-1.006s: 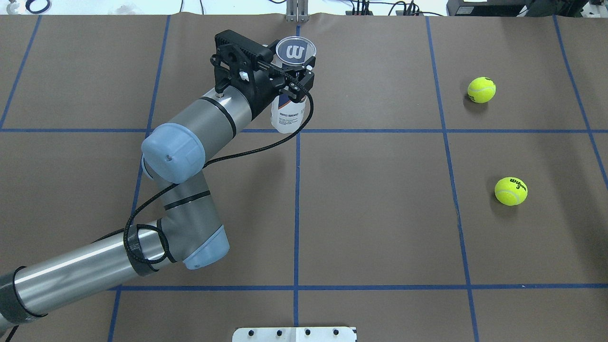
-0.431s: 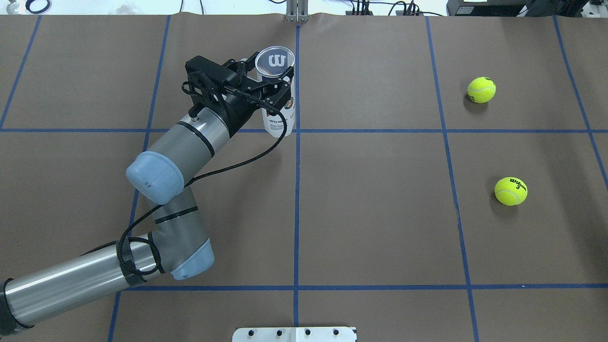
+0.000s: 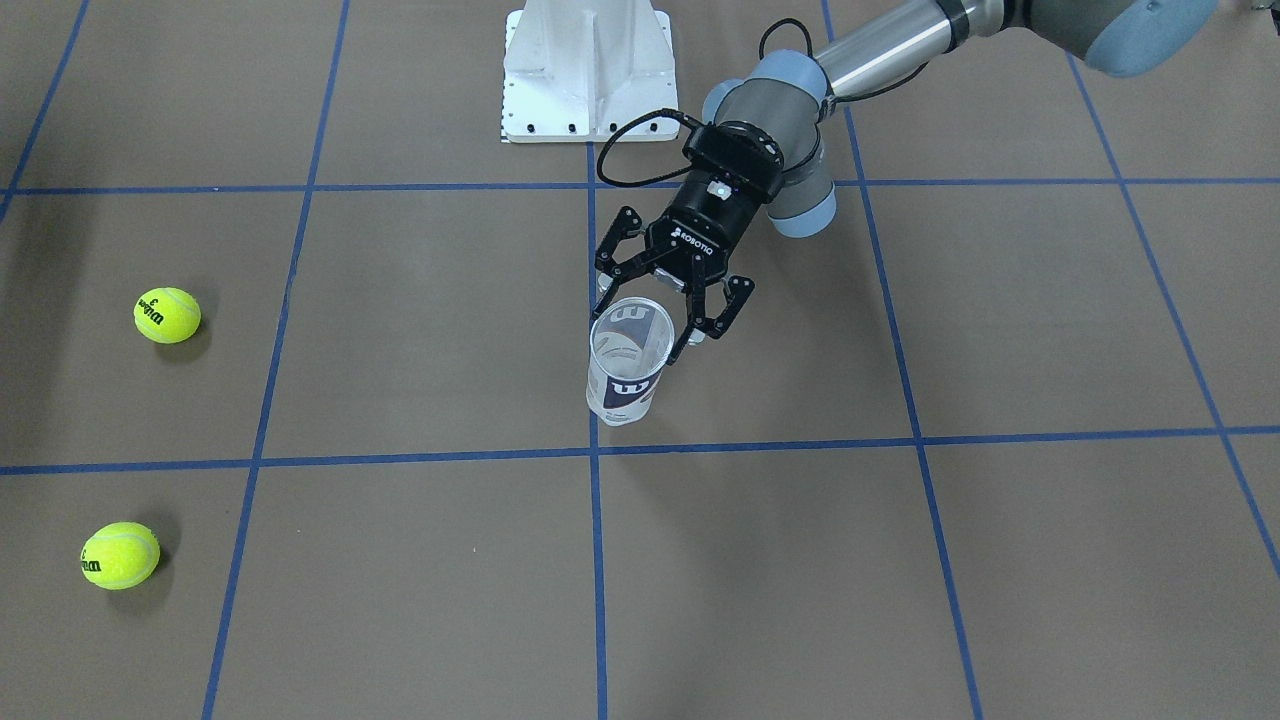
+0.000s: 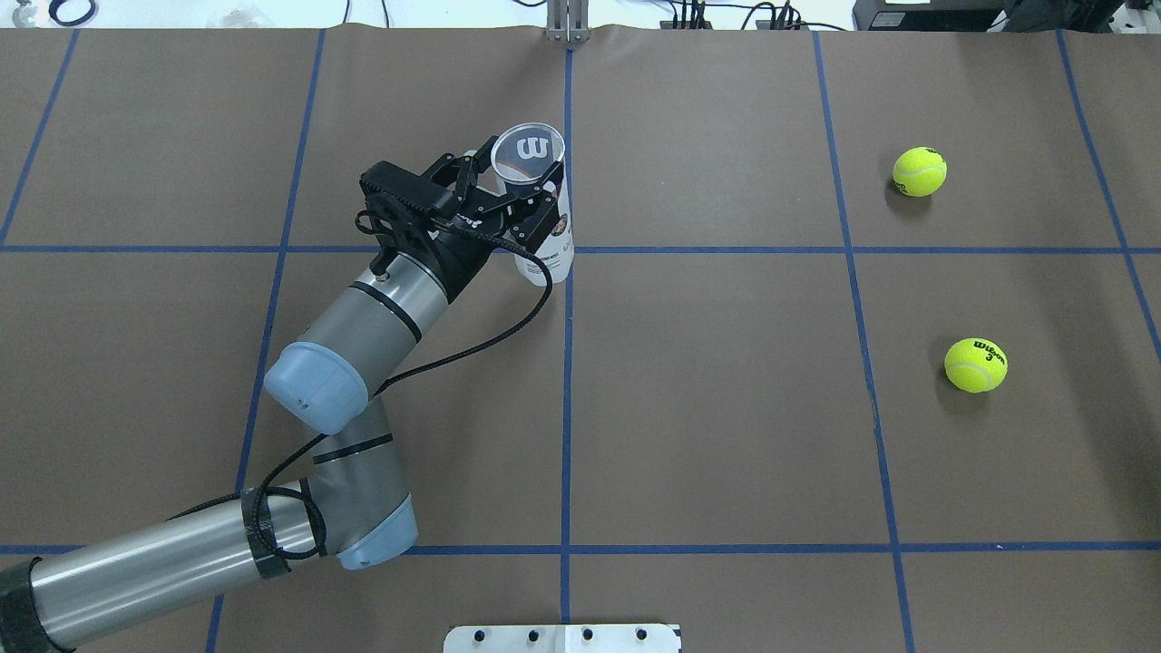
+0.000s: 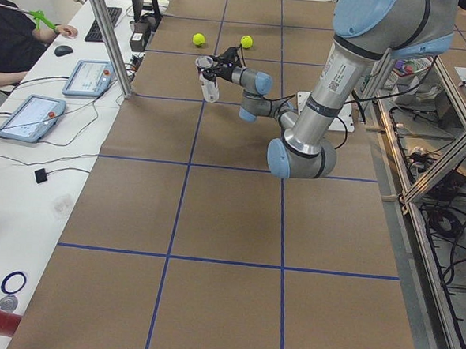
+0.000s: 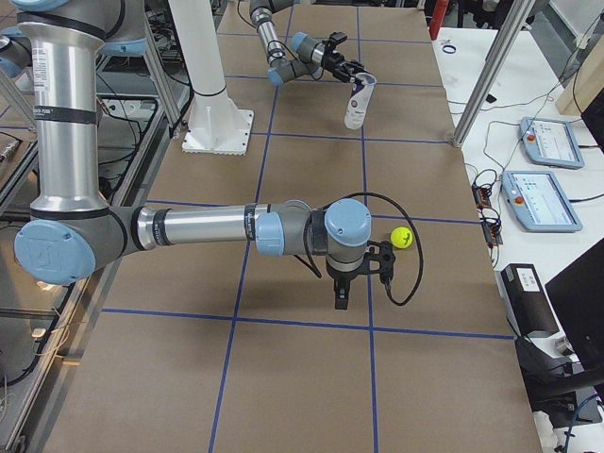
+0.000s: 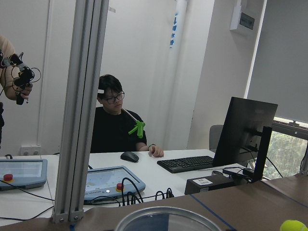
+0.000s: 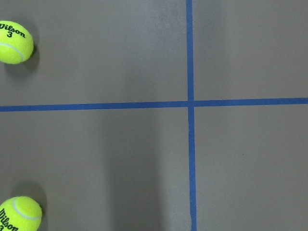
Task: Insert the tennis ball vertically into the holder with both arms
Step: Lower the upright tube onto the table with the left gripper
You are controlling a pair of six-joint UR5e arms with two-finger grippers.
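Holder [image 3: 620, 385] stood upright, pinched by left gripper [image 3: 645, 325]; right gripper's [image 6: 342, 297] jaws open; next it likely had to grasp a ball [image 6: 401, 237]

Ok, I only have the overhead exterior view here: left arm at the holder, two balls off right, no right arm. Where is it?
Observer: Only the exterior right view shows it: the right gripper points straight down, well above the table.
Operator: Holding anything?
Observer: Nothing; the right wrist view shows just table and two tennis balls, no fingers.
Operator: Is the holder set down?
Observer: Front-facing view: the holder stands about upright, held near its rim by the left gripper; contact with the table is unclear.
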